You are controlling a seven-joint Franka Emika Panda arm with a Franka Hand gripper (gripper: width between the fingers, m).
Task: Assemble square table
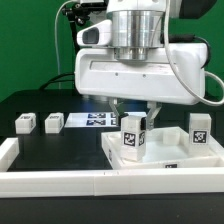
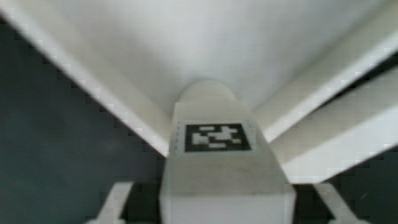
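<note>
While the gripper [image 1: 133, 116] is clamped on an upright leg block [image 1: 133, 138], the square tabletop [image 1: 172, 160] lies at four o'clock in the exterior view, with the held block over its nine o'clock side. A second leg block [image 1: 198, 130] stands at the tabletop's two o'clock, and two spare blocks [image 1: 25, 122] sit at the view's nine o'clock. The step likely goes best if the arm holds the block plumb in its corner seat, which is hidden here, while twisting.
</note>
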